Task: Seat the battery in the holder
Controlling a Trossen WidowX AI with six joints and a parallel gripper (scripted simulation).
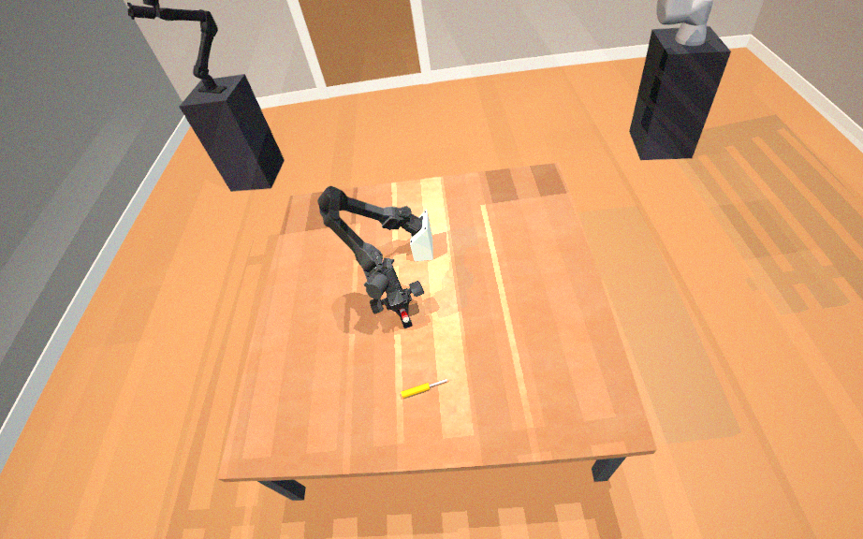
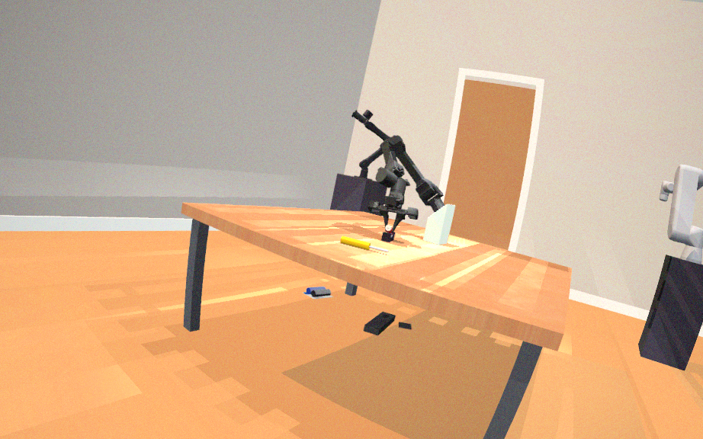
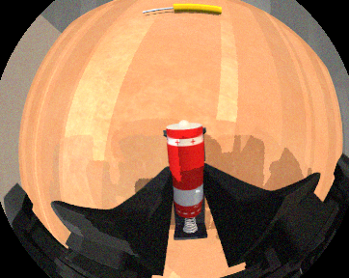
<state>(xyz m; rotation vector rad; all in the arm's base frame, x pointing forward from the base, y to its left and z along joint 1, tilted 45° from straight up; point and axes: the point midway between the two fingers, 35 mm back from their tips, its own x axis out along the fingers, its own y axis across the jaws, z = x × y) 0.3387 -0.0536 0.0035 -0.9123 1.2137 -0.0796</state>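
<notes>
The red battery (image 1: pixel 404 315) (image 3: pixel 185 161) with white bands is held between my fingers; in the wrist view its terminal end points up the frame. My gripper (image 3: pixel 188 176) (image 2: pixel 388 228) is shut on the battery, directly over the holder. The black holder (image 1: pixel 407 324) (image 2: pixel 387 237) (image 3: pixel 190 236) lies on the table beneath, lined up with the battery. Its coil spring (image 3: pixel 190 226) shows just beyond the battery's flat end. The battery covers most of the holder, and the lip is mostly hidden behind the terminal end. Whether the battery touches the holder floor I cannot tell.
A yellow screwdriver (image 1: pixel 416 389) (image 2: pixel 355 242) (image 3: pixel 197 8) lies on the table (image 1: pixel 555 375) (image 2: pixel 528 283), toward its front edge from the holder. A white angled block (image 1: pixel 422 245) (image 2: pixel 439 225) stands at my arm's base. Other arms stand on dark pedestals behind the table.
</notes>
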